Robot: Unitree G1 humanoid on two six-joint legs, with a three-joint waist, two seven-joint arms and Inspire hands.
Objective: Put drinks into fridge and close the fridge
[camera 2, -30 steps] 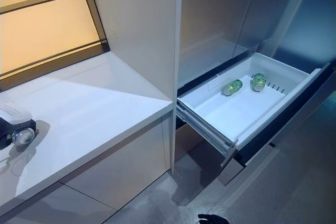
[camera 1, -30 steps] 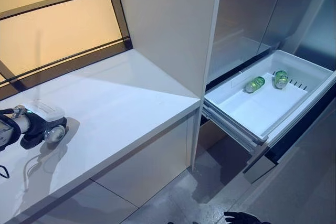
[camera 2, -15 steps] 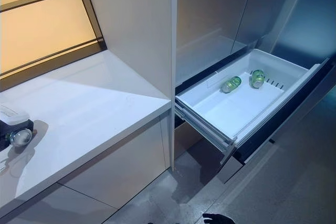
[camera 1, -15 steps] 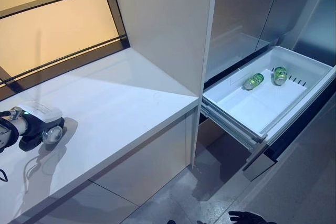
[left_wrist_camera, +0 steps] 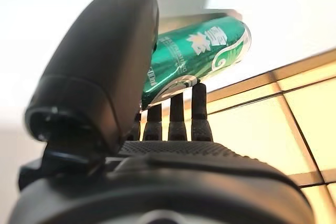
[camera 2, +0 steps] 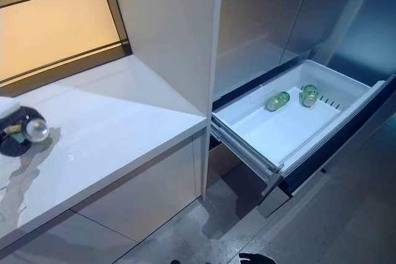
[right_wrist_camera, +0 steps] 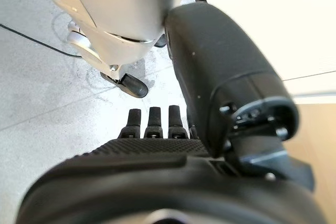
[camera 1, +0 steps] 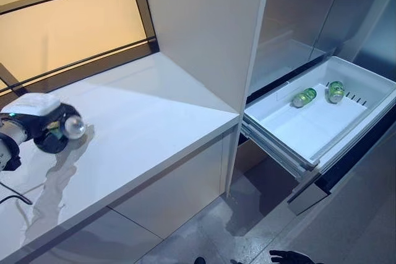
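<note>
The white surface (camera 1: 142, 128) fills the left of the scene, and to its right the fridge (camera 1: 309, 17) stands with its white drawer (camera 1: 297, 134) pulled open, 2 green cans (camera 1: 304, 97) lying on their sides at the drawer's far end, near each other but apart. At the far left, above the surface, the left hand (camera 1: 43, 129) has its thumb and fingers (left_wrist_camera: 176, 116) curled round a third green can (left_wrist_camera: 197, 56). The right hand (camera 1: 291, 256) hangs low at the near edge over the floor (camera 1: 247, 233), its fingers (right_wrist_camera: 152, 121) relaxed and holding nothing.
</note>
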